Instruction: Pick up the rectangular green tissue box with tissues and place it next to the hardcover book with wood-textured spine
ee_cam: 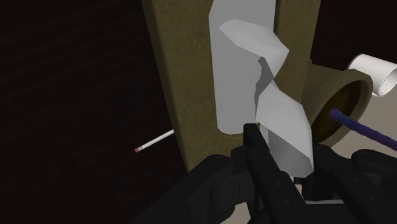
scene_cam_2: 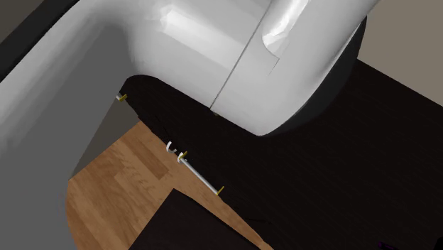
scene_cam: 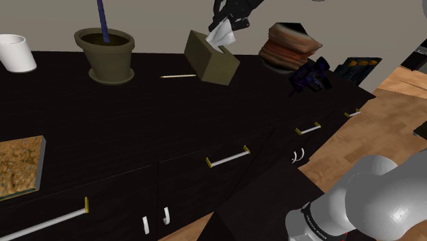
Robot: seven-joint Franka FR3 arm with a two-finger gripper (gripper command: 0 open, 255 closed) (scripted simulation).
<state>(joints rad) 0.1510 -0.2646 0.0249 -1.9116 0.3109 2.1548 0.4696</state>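
My gripper (scene_cam: 229,19) is pinching the white tissue (scene_cam: 222,33) that sticks out of the olive-green tissue box (scene_cam: 211,58), not the box walls, so the box hangs just below my fingertips by paper alone. I judge the carry should be slow and level, without swinging, since the tissue could slide out or tear. Whether the lowest corner is off the dark counter (scene_cam: 137,123) I cannot tell. The box hangs tilted, its slotted face turned up toward my palm, and in the wrist view its long axis runs crosswise to the line between my fingers (ee_cam: 254,149). The brown speckled slab I take for the book (scene_cam: 291,46) lies off to one side, apart from the box.
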